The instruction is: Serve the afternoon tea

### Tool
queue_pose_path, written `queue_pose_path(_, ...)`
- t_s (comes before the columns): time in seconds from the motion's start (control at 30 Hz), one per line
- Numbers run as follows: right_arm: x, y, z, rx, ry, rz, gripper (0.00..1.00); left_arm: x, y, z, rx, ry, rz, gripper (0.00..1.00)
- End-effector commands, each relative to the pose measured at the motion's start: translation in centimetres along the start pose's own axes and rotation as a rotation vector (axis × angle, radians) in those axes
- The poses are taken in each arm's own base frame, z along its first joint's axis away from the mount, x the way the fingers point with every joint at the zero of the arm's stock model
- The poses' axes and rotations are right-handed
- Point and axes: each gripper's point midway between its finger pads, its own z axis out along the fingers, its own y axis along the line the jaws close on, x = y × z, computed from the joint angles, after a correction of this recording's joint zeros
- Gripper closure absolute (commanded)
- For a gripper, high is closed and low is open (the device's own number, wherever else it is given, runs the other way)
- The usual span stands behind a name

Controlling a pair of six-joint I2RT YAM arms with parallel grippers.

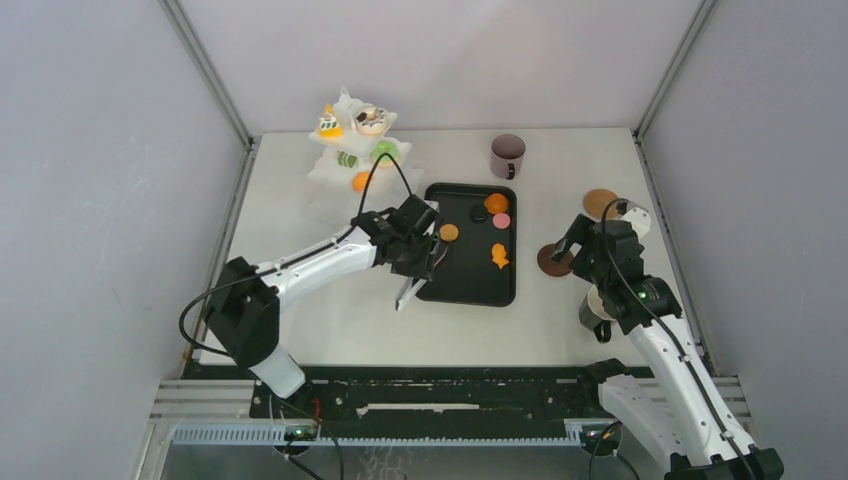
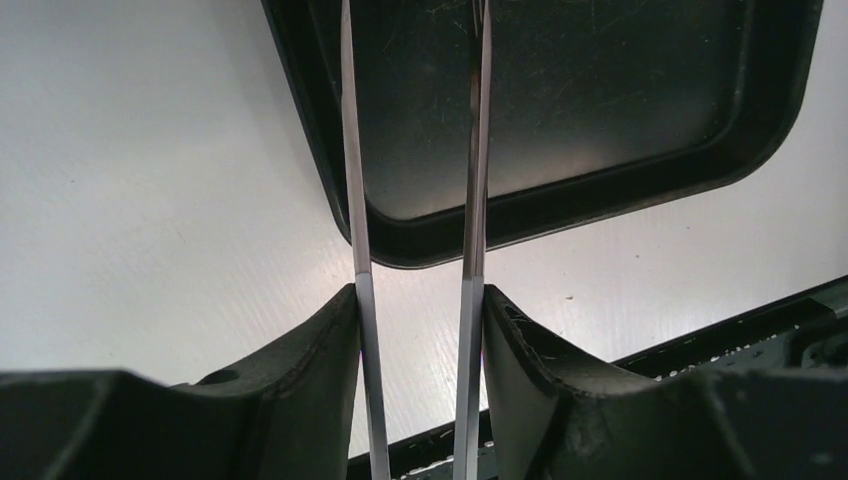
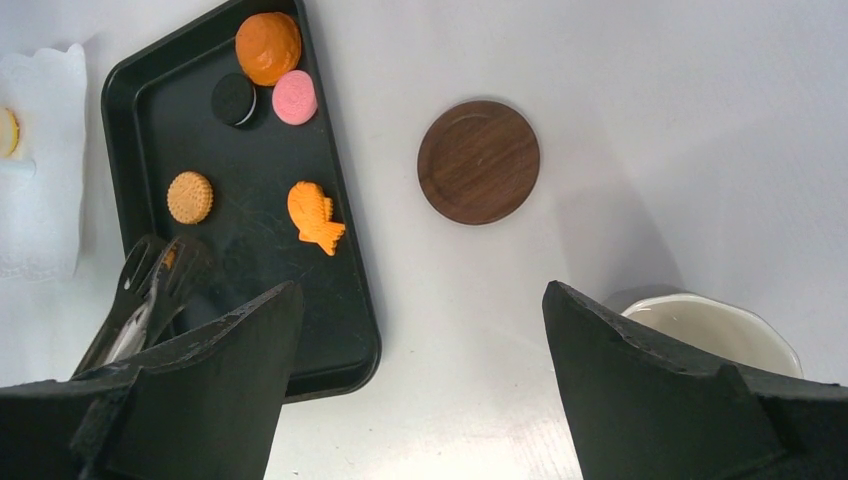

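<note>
My left gripper (image 1: 418,252) (image 2: 420,295) is partly open around silver tongs (image 1: 409,291) (image 2: 472,200) at the black tray's (image 1: 432,290) near left corner; the tong blades stand apart with nothing between them. On the tray lie an orange bun (image 1: 496,203) (image 3: 268,47), a pink round (image 3: 295,97), a black cookie (image 3: 234,99), a tan cookie (image 1: 449,232) (image 3: 190,197) and an orange fish cake (image 1: 499,256) (image 3: 314,217). More pastries sit on the white stand (image 1: 330,170). One dark mug (image 1: 507,155) stands at the back. My right gripper (image 1: 573,243) (image 3: 422,290) is open and empty over the table, beside a second mug (image 3: 715,335).
A dark wooden coaster (image 1: 555,260) (image 3: 478,161) lies right of the tray, a lighter one (image 1: 600,203) behind it. The second mug sits under my right arm (image 1: 597,312). Grey walls close in both sides. A black rail (image 1: 440,395) runs along the near edge.
</note>
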Motion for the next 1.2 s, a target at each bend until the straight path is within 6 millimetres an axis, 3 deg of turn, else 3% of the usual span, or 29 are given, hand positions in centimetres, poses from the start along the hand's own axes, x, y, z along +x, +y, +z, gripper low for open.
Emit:
queue_pose_path(0.0,-1.5,1.0,-0.1,-0.035,-0.043,0.006,0.03,-3.4,-1.8,-0.3,0.032,-0.100,-0.023,0.50)
queue_pose_path(0.7,-1.4,1.3,0.0,-0.048,-0.034,0.006,0.03,-4.6,-2.5,2.7,0.000,-0.052,-0.005,0.45)
queue_pose_path(1.03,-1.3,1.4,0.1,-0.048,-0.024,0.010,0.03,-5.5,-2.4,2.5,-0.022,-0.071,-0.007,0.54)
queue_pose_path(1.17,-1.2,1.4,0.1,-0.048,-0.024,0.011,0.03,-6.3,-2.2,1.3,-0.028,-0.109,-0.009,0.61)
